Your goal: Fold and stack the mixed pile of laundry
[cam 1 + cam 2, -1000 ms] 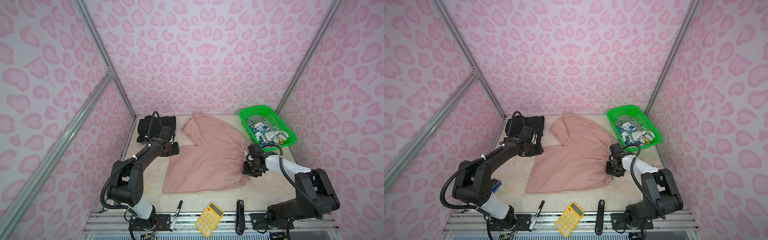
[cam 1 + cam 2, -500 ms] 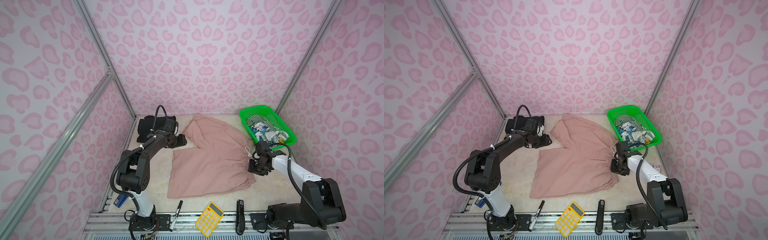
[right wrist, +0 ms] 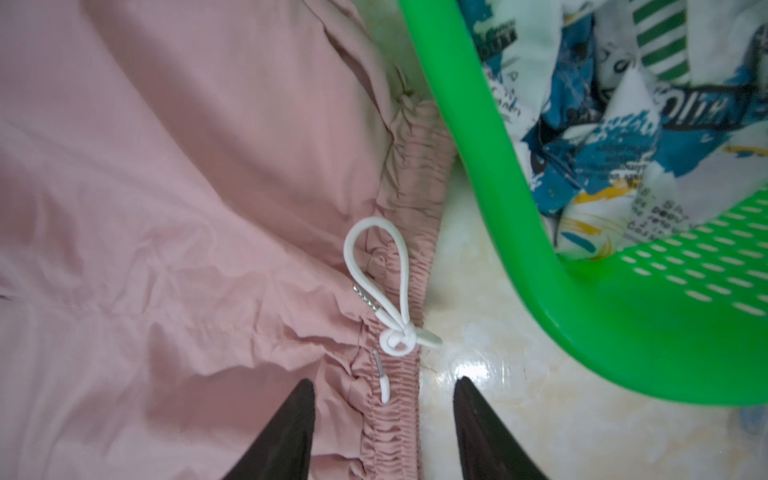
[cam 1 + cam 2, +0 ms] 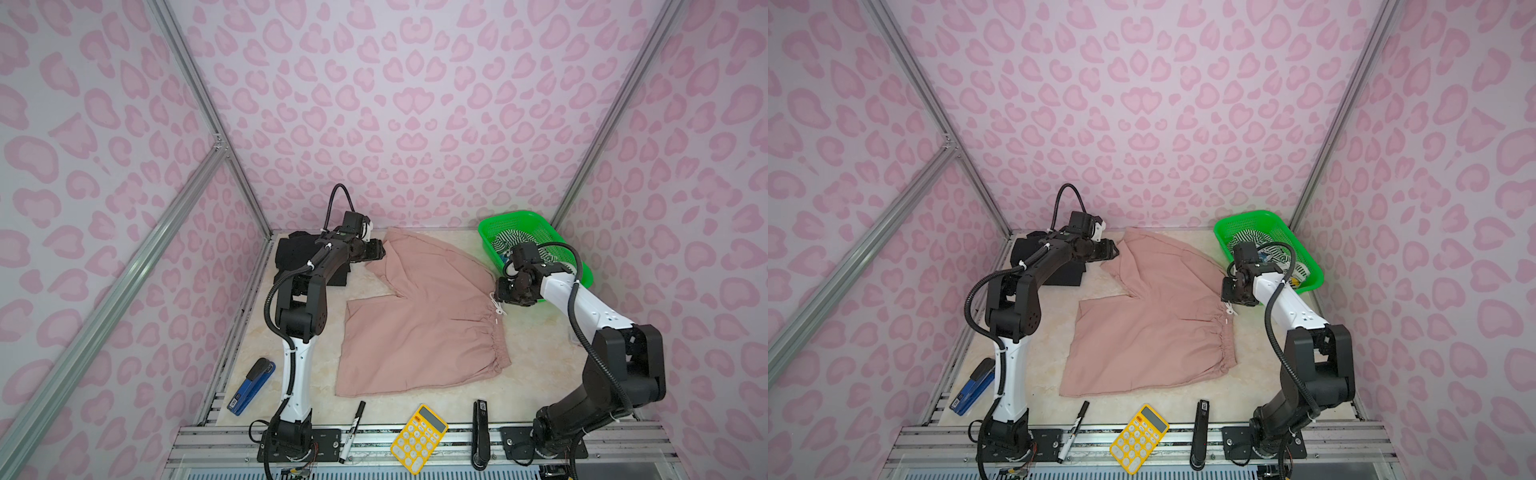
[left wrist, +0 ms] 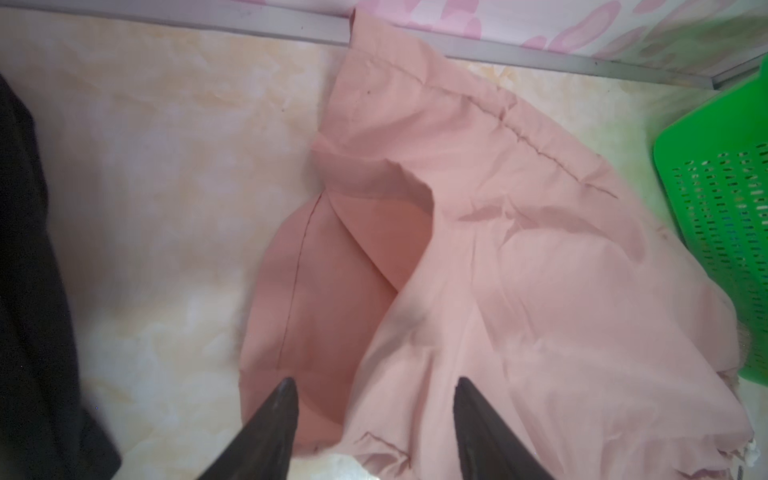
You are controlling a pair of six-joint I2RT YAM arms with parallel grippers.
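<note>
The dusty-pink shorts (image 4: 419, 320) lie spread flat between my two pincers, thin matte woven cloth, softly creased. My right pincer (image 3: 384, 381) hangs low over the gathered elastic waistband (image 3: 415, 174). Its dark pointed fingers stand wide, one over pink cloth and one over bare tabletop, gripping nothing. Just ahead of the fingertips the white cord (image 3: 384, 291) sits in a smooth round loop with a small knot, and a ribbed silver piece rests on it.

My left pincer (image 5: 375, 380) is at the far leg hem, fingers also wide and holding nothing. In front of it the cloth turns over on itself in a curved flap, with a stitched seam running away.

Beside my right pincer curves the glossy rim of the green plastic mesh basket (image 3: 540, 249), its wall slotted. Inside it is a crumpled blue-white printed piece (image 3: 602, 166) with black lettering too blurred to read, and a green-white striped piece (image 4: 513, 240) beyond. Off to the side of my left pincer lies the black garment (image 5: 29, 291), dull and heavy-looking. Everything rests on a shiny cream marbled tabletop (image 5: 145, 166).

Back by my arm bases lie a yellow calculator (image 4: 419, 438), a marker (image 4: 351, 430) and a blue stapler (image 4: 251, 386).
</note>
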